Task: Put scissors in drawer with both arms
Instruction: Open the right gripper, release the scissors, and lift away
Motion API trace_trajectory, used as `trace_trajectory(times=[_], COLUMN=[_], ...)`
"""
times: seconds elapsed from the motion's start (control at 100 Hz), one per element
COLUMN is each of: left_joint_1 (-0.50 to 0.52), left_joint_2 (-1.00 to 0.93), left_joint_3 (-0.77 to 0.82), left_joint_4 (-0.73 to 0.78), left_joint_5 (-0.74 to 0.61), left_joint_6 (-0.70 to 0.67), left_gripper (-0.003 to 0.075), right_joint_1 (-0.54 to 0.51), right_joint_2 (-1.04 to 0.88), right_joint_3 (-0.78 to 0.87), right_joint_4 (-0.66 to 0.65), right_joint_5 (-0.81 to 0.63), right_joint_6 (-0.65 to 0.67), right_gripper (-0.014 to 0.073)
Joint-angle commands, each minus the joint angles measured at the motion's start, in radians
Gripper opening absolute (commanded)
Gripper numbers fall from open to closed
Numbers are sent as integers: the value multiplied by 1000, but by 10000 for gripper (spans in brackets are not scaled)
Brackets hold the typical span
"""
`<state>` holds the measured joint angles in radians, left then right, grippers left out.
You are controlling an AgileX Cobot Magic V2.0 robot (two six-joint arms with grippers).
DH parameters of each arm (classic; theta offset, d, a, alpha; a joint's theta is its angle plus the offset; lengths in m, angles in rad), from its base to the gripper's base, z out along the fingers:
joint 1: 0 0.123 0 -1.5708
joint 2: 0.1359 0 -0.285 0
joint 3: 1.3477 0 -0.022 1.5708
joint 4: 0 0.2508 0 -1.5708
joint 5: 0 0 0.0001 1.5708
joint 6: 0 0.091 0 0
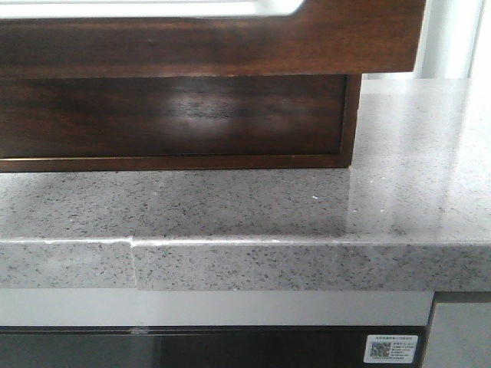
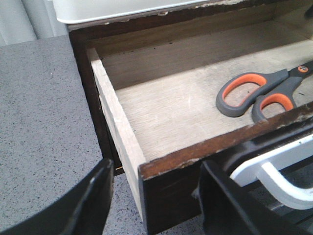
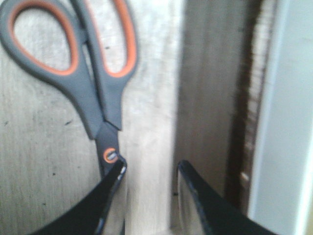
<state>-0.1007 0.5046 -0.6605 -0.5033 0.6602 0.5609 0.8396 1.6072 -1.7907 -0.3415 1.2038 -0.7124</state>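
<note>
The dark brown drawer [image 1: 230, 38] stands pulled out over the counter, its white handle at the top edge of the front view. In the left wrist view the drawer [image 2: 115, 122] is open, and the grey-and-orange scissors [image 2: 283, 83] lie flat on its pale floor. My left gripper [image 2: 156, 169] is open, with one finger on each side of the drawer's front corner, holding nothing. In the right wrist view my right gripper [image 3: 151, 165] is open and empty just above the drawer floor [image 3: 39, 147]. One finger is beside the pivot of the scissors [image 3: 95, 98]. Neither gripper shows in the front view.
The speckled grey stone countertop [image 1: 230, 207] runs under the drawer and beside it [image 2: 39, 107]. The dark cabinet body [image 1: 176, 115] sits behind it. A pale grey box [image 2: 112, 10] rests on top of the cabinet. A white curved piece [image 2: 274, 171] shows below the drawer front.
</note>
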Motion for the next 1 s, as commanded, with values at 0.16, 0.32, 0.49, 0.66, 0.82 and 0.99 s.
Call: trace_trajectory(times=[0.16,0.32,0.49,0.66,0.82,0.99], left_joint_1=[-7,-7,-7,-7,-7,-7], left_joint_2=[5,5,5,5,5,5], left_joint_3=[-35,-35,-35,-35,-35,-35], left_joint_4=[-32,-32,-32,-32,-32,-32], left_joint_5=[-72,-72,-72,-72,-72,-72], left_joint_6=[-6,-6,-6,-6,-6,-6], left_gripper=[367,367,367,367,367,366], right_joint_1=[-32,-159,-351,-494,-557,-562], right_joint_2=[-155,-255,-394,-572,-745,-896], right_joint_3=[-72,-46,115,406,699,970], right_joint_4=[-41,-8,158,175,175,171], right_joint_5=[49,62,-44,-298,-510,-640], right_joint_6=[202,390,582,732,830,835], right_gripper=[230,230,230,230,230,230])
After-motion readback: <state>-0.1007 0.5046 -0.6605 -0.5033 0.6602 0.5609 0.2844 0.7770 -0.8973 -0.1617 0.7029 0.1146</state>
